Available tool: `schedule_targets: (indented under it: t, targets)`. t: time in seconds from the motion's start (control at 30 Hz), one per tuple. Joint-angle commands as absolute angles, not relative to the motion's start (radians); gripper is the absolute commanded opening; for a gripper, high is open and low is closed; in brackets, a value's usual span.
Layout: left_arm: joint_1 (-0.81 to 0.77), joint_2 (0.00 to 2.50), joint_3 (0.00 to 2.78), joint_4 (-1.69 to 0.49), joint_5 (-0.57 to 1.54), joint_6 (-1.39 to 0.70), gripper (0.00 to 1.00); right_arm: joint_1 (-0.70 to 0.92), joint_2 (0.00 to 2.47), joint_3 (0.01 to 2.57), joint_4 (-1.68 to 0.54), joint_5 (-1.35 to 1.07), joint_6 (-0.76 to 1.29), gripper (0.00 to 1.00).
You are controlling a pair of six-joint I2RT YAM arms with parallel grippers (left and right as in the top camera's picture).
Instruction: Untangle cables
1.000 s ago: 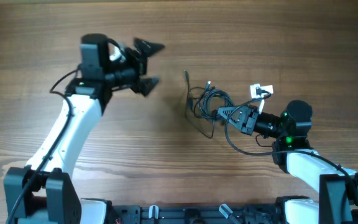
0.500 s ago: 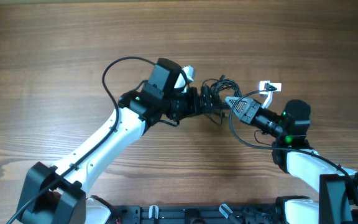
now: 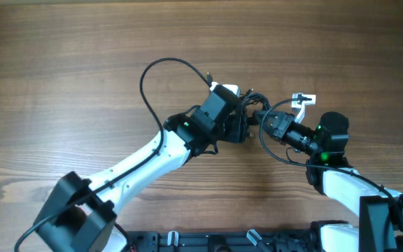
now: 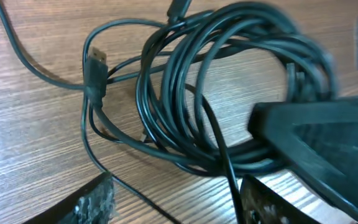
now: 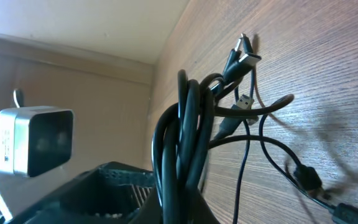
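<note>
The cables [image 4: 229,93] are thin black cords wound in a loose coil, with plug ends [image 4: 96,65] sticking out on the wood. My right gripper [image 3: 263,117] is shut on one side of the coil and holds it on edge; in the right wrist view the bundle [image 5: 188,137] runs up from between its fingers [image 5: 123,186]. My left gripper [image 3: 242,126] is open right at the coil. Its fingers [image 4: 95,202] straddle strands of the raised coil. In the overhead view the left wrist hides most of the cables [image 3: 252,98].
A small white camera bracket sits on the right wrist. The left arm's thick black cable [image 3: 161,68] arcs over the table behind its wrist. The left wrist camera [image 5: 35,146] shows close by in the right wrist view.
My left arm has swung from the far left of the table across to the cable coil. My right gripper has shifted slightly up and right with the coil still in it.
</note>
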State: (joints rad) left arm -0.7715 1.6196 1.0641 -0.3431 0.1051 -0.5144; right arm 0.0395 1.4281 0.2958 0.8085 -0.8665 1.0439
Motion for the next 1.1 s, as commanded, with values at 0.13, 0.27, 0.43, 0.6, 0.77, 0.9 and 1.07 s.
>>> schedule_targets:
  t: [0.13,0.27,0.43,0.6,0.77,0.9,1.07]
  targets:
    - [-0.761,1.6,1.066,-0.395,0.057,-0.528,0.04,0.039,1.431,0.293,0.805,-0.889,1.014,0.04]
    - [-0.591,1.415,1.066,-0.518,0.017,-0.532,0.04,0.039,1.431,0.293,0.794,-0.884,0.994,0.04]
    - [-0.424,1.313,1.066,-0.532,0.016,-0.589,0.04,0.039,1.431,0.293,0.791,-0.899,0.994,0.04]
    - [-0.357,1.322,1.066,-0.532,-0.001,-0.753,0.81,0.039,1.431,0.293,0.801,-1.026,0.897,0.04]
    - [-0.331,1.322,1.066,-0.542,0.085,-0.688,1.0,0.039,1.431,0.293,1.111,-1.399,0.749,0.04]
    - [-0.331,1.322,1.066,-0.474,0.435,-0.377,1.0,0.039,1.431,0.293,1.171,-1.431,0.749,0.04]
    - [-0.257,1.322,1.066,-0.406,0.445,-0.292,1.0,0.039,1.431,0.295,1.174,-1.251,0.966,0.04]
